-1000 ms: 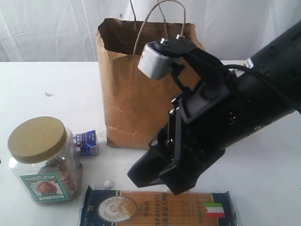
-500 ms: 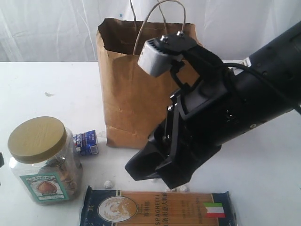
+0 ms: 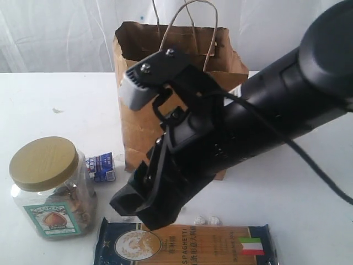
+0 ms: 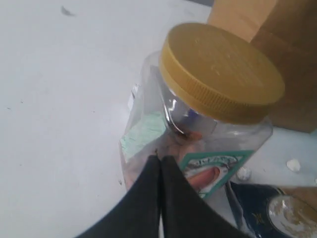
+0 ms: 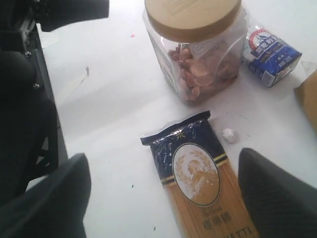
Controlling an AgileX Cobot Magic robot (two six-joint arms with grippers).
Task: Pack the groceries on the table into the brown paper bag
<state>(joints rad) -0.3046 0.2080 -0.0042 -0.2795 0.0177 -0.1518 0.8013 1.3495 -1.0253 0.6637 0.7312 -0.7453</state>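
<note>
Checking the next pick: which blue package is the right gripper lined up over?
The long spaghetti packet, flat beneath the open right gripper; the small carton sits beside the jar.

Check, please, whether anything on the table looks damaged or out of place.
The paper bag has a ragged, torn rim, and tiny crumpled balls lie loose on the table beside the spaghetti packet.

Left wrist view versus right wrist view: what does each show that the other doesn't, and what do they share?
Only the left wrist view: the green label on the tan-lidded clear jar. Only the right wrist view: the small blue-white carton beside that jar, and the right gripper, fingers spread wide either side of the blue spaghetti packet. Both: the left gripper, the jar, the packet, a tiny foil ball and the white table.
</note>
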